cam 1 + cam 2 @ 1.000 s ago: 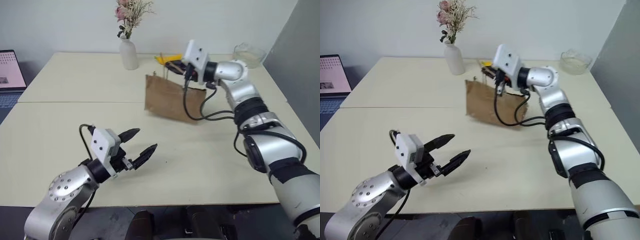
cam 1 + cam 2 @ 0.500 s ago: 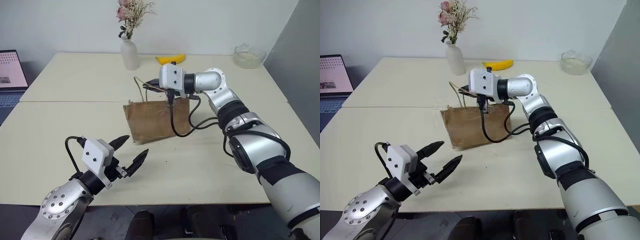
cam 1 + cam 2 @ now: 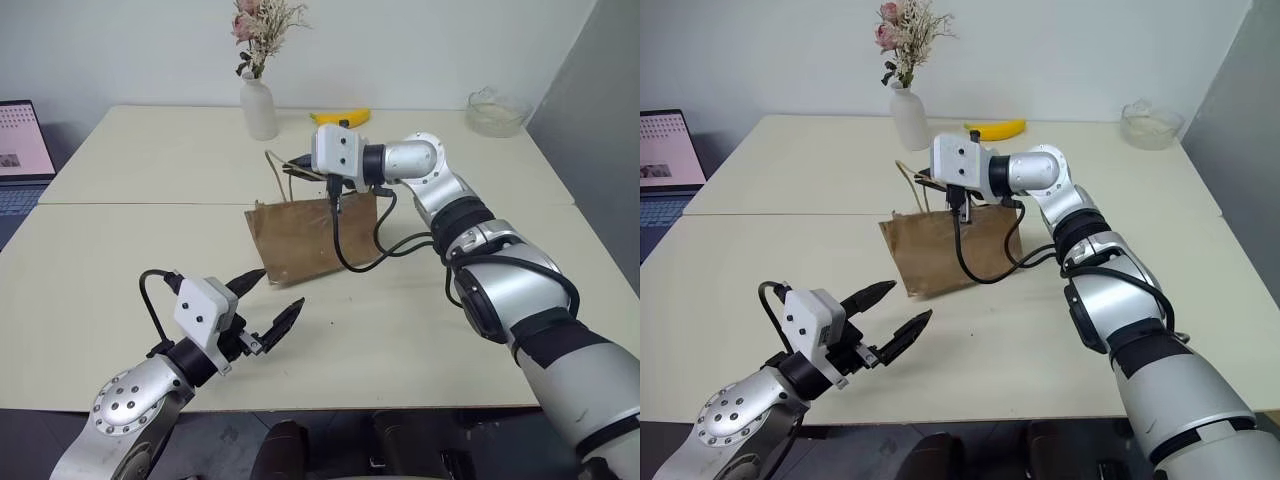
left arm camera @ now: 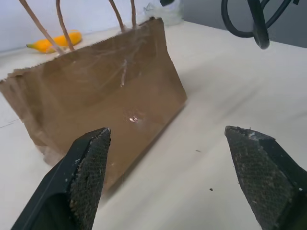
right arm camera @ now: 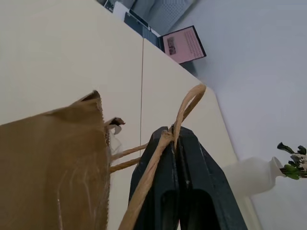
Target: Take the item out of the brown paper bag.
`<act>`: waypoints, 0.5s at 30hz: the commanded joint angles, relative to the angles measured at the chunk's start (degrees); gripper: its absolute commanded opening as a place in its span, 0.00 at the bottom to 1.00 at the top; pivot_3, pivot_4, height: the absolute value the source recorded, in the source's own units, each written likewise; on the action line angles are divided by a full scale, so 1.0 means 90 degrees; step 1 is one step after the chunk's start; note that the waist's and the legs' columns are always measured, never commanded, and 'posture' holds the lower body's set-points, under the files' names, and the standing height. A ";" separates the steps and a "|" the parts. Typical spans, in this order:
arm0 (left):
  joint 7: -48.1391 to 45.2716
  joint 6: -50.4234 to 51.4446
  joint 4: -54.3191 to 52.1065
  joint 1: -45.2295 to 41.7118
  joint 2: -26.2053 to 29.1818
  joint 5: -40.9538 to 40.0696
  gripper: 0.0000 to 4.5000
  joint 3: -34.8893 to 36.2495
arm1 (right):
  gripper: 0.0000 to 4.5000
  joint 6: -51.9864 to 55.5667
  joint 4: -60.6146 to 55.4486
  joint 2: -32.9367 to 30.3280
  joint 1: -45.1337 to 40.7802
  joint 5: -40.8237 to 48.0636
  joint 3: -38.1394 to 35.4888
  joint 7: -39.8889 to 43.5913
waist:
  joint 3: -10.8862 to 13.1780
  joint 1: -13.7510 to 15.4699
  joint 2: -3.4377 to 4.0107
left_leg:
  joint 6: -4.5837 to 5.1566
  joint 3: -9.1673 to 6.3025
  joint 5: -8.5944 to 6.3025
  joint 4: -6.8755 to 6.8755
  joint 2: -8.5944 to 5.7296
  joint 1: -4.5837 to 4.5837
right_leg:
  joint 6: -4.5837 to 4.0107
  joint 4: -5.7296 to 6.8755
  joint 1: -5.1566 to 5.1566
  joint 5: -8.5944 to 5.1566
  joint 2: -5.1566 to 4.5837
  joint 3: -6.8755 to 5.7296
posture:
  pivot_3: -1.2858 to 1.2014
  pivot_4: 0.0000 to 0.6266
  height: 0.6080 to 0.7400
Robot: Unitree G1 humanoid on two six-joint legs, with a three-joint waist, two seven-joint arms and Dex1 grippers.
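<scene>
The brown paper bag (image 3: 308,236) stood upright near the middle of the cream table (image 3: 130,260), its creased flat side facing the near edge and its mouth turned up. Above the bag's top, the right gripper (image 5: 173,140) had its two black fingers pressed together on one of the bag's looped cord handles (image 5: 184,108), the tan cord running up between the fingertips and arching over them; the held loop (image 3: 272,163) rose just to the left of it. A black cable (image 3: 345,235) from the right wrist drooped in front of the bag's right half. The left gripper (image 3: 268,304) hung over the near left part of the table, level and aimed toward the bag, its fingers spread wide with nothing between them, well apart from the bag. The item could not be seen, and whether it lay inside the bag could not be told. At the far side stood a white vase (image 3: 258,108) with dried flowers, a yellow banana (image 3: 340,117) lay to the right of it, a clear glass bowl (image 3: 497,110) sat in the far right corner, and a laptop (image 3: 22,140) showed at the far left.
</scene>
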 commanded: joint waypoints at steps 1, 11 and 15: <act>-0.0039 -0.0179 -0.0092 -0.0078 0.0001 0.0027 0.89 -0.0033 | 0.01 0.0006 -0.0149 0.0018 -0.0298 0.0219 -0.0261 0.0048 | 0.0000 -0.0002 0.0000 | 0.0000 -0.0001 0.0000 0.0000 0.0000 0.0000 | -0.0001 0.0000 0.0000 0.0000 0.0000 0.0000 | 0.52 0.24 1.00; -0.0086 -0.0204 0.0026 -0.0231 0.0003 0.0068 0.89 -0.0161 | 0.01 -0.0272 -0.0033 -0.0005 -0.0292 -0.0394 0.0109 -0.0623 | 0.0000 -0.0002 0.0000 | 0.0000 0.0001 0.0000 0.0000 -0.0001 0.0000 | -0.0002 0.0000 0.0000 -0.0001 0.0000 0.0001 | 0.52 0.24 1.00; -0.0105 -0.0250 0.0060 -0.0228 0.0018 0.0084 0.89 -0.0185 | 0.01 -0.0127 0.0031 0.0016 -0.0374 -0.0591 0.0158 -0.1056 | 0.0000 -0.0002 0.0000 | 0.0000 0.0002 0.0000 0.0000 -0.0001 -0.0001 | -0.0003 0.0000 -0.0001 -0.0002 0.0000 0.0003 | 0.52 0.24 1.00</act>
